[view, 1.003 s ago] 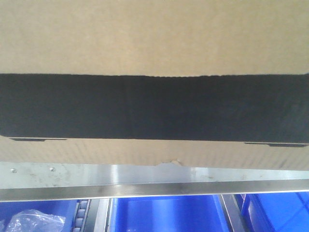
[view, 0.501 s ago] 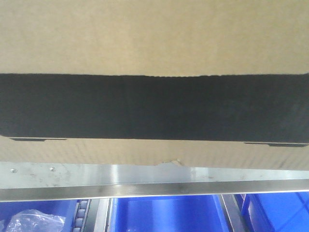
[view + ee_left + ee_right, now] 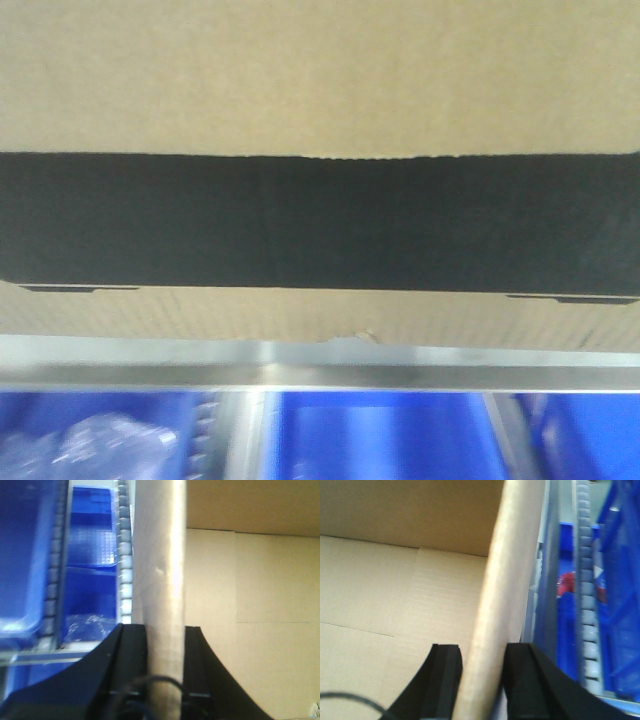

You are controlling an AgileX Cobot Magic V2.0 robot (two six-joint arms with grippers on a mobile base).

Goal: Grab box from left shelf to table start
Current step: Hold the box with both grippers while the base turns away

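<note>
One corrugated brown cardboard box (image 3: 320, 80), open-topped and crossed by one wide matte black panel (image 3: 320, 220), is seen directly above the single brushed-steel rail of the left shelf (image 3: 130, 362). One side wall is clamped between the two black fingers of the left gripper (image 3: 164, 637). The opposite wall is pinched likewise by the right gripper (image 3: 481, 655). At least two blue plastic bins (image 3: 380, 440) are seen below, blurred.

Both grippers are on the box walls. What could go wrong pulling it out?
1. The left gripper and right gripper each pinch only a thin cardboard wall of the box; it may flex or slip out.
2. The box's lower edge lies just above the steel rail and looks torn there; it could snag.
</note>
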